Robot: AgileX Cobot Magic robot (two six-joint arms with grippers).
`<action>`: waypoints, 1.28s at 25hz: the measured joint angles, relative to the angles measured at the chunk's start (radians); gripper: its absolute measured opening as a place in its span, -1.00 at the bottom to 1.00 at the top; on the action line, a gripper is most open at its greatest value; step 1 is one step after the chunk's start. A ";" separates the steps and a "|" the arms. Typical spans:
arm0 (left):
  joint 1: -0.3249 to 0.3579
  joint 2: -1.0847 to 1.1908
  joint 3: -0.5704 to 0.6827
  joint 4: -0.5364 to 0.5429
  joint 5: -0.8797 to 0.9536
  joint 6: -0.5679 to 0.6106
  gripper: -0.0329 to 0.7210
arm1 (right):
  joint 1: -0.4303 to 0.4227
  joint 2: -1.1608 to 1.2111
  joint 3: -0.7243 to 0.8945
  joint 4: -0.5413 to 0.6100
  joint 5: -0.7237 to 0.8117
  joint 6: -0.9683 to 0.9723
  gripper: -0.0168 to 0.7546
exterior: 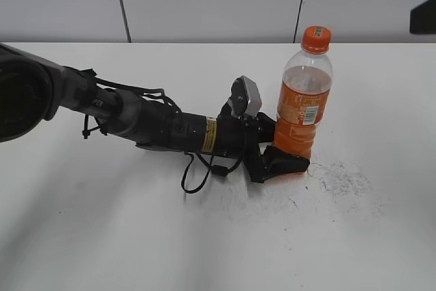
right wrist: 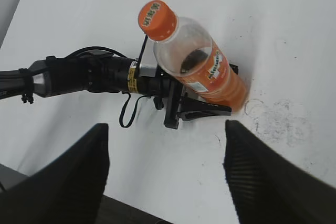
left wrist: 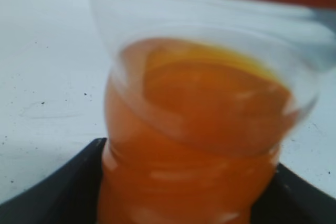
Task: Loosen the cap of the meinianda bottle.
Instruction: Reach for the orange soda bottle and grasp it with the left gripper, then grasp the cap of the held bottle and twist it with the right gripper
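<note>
The meinianda bottle (exterior: 304, 103) stands upright on the white table, with orange drink, an orange label and a barcode patch. Its orange cap (exterior: 316, 37) is on the neck; it also shows in the right wrist view (right wrist: 156, 19). My left gripper (exterior: 283, 158) is shut on the bottle's ridged lower body, a black finger on each side (left wrist: 184, 182). My right gripper (right wrist: 165, 174) is open and empty, high above the table, looking down on the bottle (right wrist: 202, 72). Only a dark corner of it (exterior: 424, 15) shows in the exterior view.
The left arm (exterior: 136, 120) lies low across the table from the left, with a loose cable loop (exterior: 197, 172). Dark scuff marks (exterior: 344, 178) sit on the table to the right of the bottle. A grey panelled wall runs behind the table.
</note>
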 joint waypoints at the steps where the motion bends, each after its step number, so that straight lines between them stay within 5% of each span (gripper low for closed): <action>1: 0.000 0.000 0.000 0.000 0.000 0.000 0.59 | 0.005 0.030 -0.042 0.000 0.022 0.002 0.35; 5: 0.000 0.000 0.000 0.000 0.000 0.000 0.59 | 0.055 0.157 -0.193 -0.039 0.079 0.056 0.35; 13: 0.000 0.000 0.000 0.000 -0.007 0.000 0.59 | 0.268 0.458 -0.592 -0.394 0.268 0.340 0.35; 32: -0.008 0.002 0.000 0.091 -0.067 -0.047 0.59 | 0.286 0.559 -0.637 -0.468 0.280 0.383 0.35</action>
